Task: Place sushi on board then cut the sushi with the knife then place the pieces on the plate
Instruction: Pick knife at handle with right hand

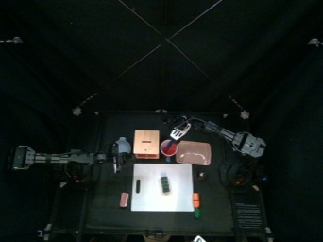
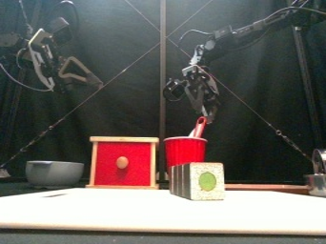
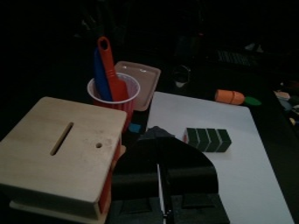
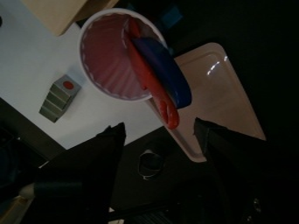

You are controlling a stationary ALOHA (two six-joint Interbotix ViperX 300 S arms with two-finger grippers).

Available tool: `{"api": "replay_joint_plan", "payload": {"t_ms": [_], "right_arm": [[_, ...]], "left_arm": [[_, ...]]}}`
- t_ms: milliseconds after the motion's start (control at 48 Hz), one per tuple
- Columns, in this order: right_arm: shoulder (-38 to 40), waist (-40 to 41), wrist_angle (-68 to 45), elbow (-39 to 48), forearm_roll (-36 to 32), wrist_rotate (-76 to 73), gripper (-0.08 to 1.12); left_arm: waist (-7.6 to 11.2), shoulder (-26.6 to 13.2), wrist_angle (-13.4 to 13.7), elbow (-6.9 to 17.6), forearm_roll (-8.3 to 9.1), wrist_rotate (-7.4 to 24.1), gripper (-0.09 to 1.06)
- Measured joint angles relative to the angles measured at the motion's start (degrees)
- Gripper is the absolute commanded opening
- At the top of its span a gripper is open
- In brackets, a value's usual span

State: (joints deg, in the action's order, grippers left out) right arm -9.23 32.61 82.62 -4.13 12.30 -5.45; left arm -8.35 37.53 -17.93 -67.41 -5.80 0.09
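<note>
As viewed from above, shows sushi roll [image 1: 165, 183] mid white board [image 1: 143, 198]; right gripper [image 2: 193, 103] spread wide, empty, above red cup [image 2: 185, 151] of knives [image 4: 160, 72]; left gripper [image 1: 113, 163] at left, opening indiscernible.

No text, label, number or brand mark can be read on anything in any view.
</note>
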Motion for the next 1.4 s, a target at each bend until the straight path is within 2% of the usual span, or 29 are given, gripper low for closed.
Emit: {"api": "replay_joint_plan", "payload": {"t_ms": [458, 750, 1396], "right_arm": [[-1.8, -3.5, 1.1, -1.7, -0.1, -1.1, 0.94], [-4.5, -3.7, 1.5, -3.8, -0.1, -1.1, 0.94], [-7.0, -3.6, 3.3, -4.9, -0.8, -0.5, 0.91]], "left_arm": [[-0.62, -0.1, 0.7, -0.4, 0.0, 0.0, -0.01], [-0.7, -0.1, 1.6, -0.4, 0.0, 0.0, -0.01], [-0.7, 0.0, 1.7, -1.0, -0.09, 0.0, -0.01]]}}
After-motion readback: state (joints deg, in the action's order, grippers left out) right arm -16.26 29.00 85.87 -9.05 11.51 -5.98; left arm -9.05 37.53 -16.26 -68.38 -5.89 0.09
